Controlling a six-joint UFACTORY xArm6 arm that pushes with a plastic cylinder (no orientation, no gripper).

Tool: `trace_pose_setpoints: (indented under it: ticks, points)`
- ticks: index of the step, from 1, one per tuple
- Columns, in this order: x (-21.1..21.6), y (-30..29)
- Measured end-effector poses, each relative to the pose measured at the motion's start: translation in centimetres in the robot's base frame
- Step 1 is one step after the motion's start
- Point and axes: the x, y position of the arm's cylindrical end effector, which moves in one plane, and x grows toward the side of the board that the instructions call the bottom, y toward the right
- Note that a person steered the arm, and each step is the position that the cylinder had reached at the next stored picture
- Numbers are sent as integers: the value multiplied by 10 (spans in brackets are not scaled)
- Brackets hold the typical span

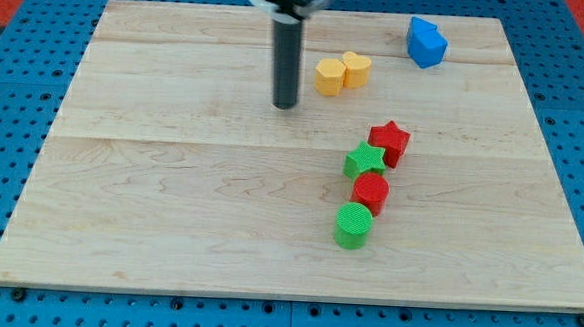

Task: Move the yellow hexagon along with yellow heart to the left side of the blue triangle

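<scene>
The yellow hexagon [329, 76] and the yellow heart [356, 69] sit touching each other near the view's top, right of centre. The blue block [425, 42], an angular shape, lies to their right near the top edge. My tip [286, 105] rests on the board just left of and slightly below the yellow hexagon, a small gap apart from it. The dark rod rises from the tip to the view's top.
A red star [390, 143], a green star [364, 161], a red cylinder [371, 194] and a green cylinder [353, 226] form a slanted line right of centre. The wooden board [170, 207] lies on a blue pegboard.
</scene>
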Motion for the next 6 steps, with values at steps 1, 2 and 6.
trace_pose_setpoints:
  ticks: [1,2,6]
  points:
    - [-35,35]
    - [-37,104]
    - [-41,145]
